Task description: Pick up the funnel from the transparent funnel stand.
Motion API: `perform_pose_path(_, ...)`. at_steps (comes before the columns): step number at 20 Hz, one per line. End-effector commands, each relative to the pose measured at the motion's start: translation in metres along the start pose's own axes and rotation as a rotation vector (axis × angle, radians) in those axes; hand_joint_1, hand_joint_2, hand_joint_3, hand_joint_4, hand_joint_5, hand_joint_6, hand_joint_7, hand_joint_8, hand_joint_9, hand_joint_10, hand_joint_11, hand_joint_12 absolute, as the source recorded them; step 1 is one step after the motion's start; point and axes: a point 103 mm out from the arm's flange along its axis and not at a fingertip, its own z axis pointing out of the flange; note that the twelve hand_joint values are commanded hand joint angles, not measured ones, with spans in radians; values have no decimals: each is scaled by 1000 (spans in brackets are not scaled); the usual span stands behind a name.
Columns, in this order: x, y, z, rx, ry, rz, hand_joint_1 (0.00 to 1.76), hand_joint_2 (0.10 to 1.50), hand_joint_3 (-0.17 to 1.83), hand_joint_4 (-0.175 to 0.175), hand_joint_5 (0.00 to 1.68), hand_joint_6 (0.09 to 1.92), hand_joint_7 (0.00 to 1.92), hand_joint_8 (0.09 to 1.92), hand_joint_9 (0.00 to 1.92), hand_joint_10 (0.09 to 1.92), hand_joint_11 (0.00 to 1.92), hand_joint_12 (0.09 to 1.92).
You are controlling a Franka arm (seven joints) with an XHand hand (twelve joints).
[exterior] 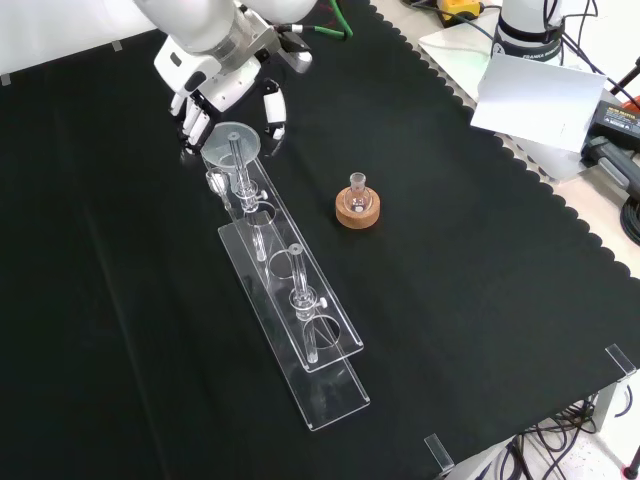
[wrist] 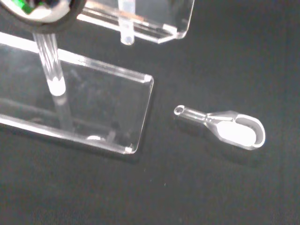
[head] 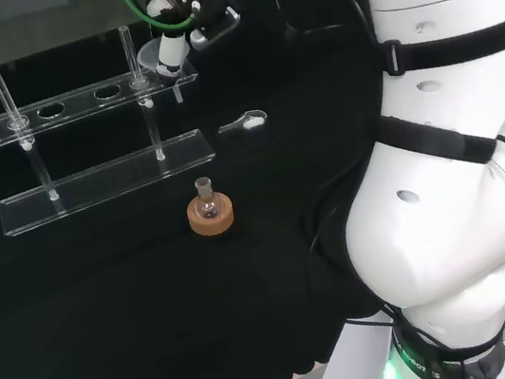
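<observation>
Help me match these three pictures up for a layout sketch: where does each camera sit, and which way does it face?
Head view: behind and above the arm's base, looking over white arm links at the black-and-white hand by the clear plastic funnel stand.
Front view: opposite, looking down on the black cloth; the hand enters from the top.
Wrist view: at the wrist, facing the stand's base and a small clear scoop.
Shared: head and front views both show the small flask on a cork ring.

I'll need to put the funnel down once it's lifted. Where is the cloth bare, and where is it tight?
Front view: bare cloth lies right of the flask on its cork ring, out to the scalloped edge, and left of the funnel stand. It is crowded at the stand's far end, where the hand sits at the funnel, and a small scoop lies nearby.
</observation>
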Motion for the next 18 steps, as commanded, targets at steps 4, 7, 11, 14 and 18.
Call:
perform_pose_path(4,-10,-35,-47,-182,-10,67,795,720,617,-26,655,676,756,662,1021,455,589,1255)
perform_pose_path(7,-14,-49,-63,-169,-8,65,796,720,622,-28,649,696,766,668,1022,455,587,1254)
perform_pose_path(11,-17,-70,-77,-147,-14,85,791,718,627,-30,640,707,777,673,1018,455,584,1255)
perform_pose_path(14,-16,-86,-81,-148,-21,111,783,717,632,-32,626,710,774,674,996,450,569,1254)
perform_pose_path(18,-16,-109,-85,-163,-8,117,769,713,642,-33,610,725,772,680,986,462,558,1266)
